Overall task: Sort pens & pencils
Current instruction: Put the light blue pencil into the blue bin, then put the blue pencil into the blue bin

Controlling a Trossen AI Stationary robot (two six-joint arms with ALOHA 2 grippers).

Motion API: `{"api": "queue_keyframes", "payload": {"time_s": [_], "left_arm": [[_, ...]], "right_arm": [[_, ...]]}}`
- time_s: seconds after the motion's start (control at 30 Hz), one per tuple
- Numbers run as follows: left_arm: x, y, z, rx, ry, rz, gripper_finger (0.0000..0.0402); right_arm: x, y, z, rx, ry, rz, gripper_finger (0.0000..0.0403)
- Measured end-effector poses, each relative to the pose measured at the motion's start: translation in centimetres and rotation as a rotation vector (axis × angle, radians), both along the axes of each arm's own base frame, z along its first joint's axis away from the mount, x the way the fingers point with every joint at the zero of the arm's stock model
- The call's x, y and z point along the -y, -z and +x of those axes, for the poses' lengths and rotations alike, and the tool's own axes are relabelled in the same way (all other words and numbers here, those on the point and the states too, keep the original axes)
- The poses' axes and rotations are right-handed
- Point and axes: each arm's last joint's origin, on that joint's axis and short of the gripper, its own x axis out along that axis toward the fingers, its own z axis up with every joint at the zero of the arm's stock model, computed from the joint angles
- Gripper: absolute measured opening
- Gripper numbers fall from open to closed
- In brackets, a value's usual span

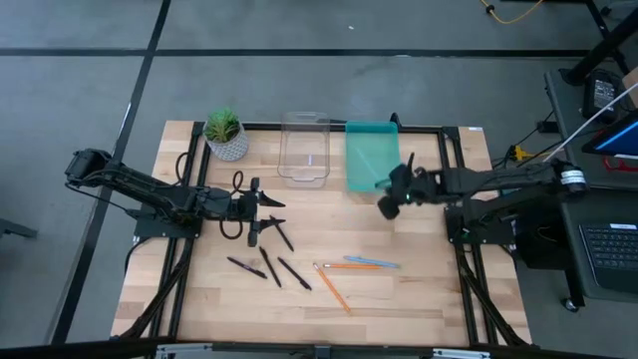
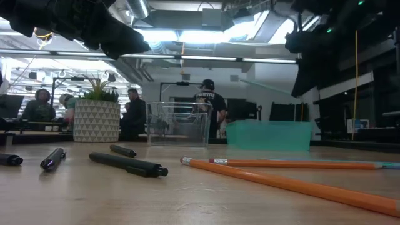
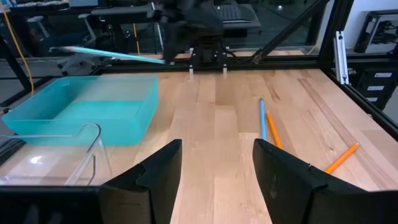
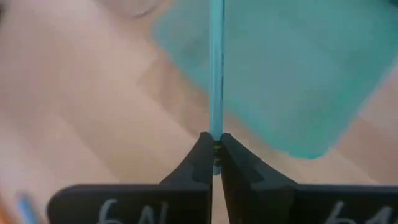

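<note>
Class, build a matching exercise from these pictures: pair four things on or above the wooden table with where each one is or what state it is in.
Things:
1. Right hand
2. Left hand
3. Small green potted plant in a white patterned pot
4. Clear plastic rectangular bin

Places or states:
A. Between the plant and the teal plastic bin
B. Open, holding nothing
C. At the table's far left corner
D. Shut on a light blue pencil

Pairs: 1-D, 2-B, 3-C, 4-A

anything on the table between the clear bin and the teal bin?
Nothing. In the high view a narrow strip of bare wood separates the clear bin from the teal bin; the right gripper, shut on a light blue pencil, hovers near the teal bin's front corner.
</note>
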Motion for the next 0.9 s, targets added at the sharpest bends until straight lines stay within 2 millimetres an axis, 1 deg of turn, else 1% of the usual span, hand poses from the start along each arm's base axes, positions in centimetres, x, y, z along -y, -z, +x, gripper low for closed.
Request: {"api": "queue_keyframes", "payload": {"time_s": [0.2, 0.33, 0.4, 0.53, 0.7, 0.83, 0.9], "left_arm": [[0.0, 0.0, 0.0, 0.000, 0.000, 0.000, 0.0192], [0.0, 0.0, 0.0, 0.000, 0.000, -0.001, 0.0192], [0.0, 0.0, 0.0, 0.000, 0.000, -0.001, 0.0192], [0.0, 0.0, 0.0, 0.000, 0.000, -0.001, 0.0192], [0.0, 0.0, 0.0, 0.000, -0.001, -0.002, 0.0192], [0.0, 0.0, 0.0, 0.000, -0.001, -0.003, 0.0192], [0.0, 0.0, 0.0, 0.000, -0.001, -0.002, 0.0192]], "right_arm": [[4.5, 0.4, -0.7, -0.010, 0.191, 0.079, 0.0013], [6.5, 0.8, -1.0, -0.023, 0.239, 0.088, 0.0013], [7.1, 0.9, -1.0, -0.017, 0.252, 0.083, 0.0022], [7.6, 0.7, -0.8, 0.016, 0.250, 0.061, 0.0073], [7.8, 0.4, -0.5, 0.042, 0.189, 0.032, 0.0127], [7.9, 0.2, -0.3, 0.053, 0.151, 0.005, 0.0151], [7.9, 0.1, 0.0, 0.075, 0.092, 0.007, 0.0156]]}}
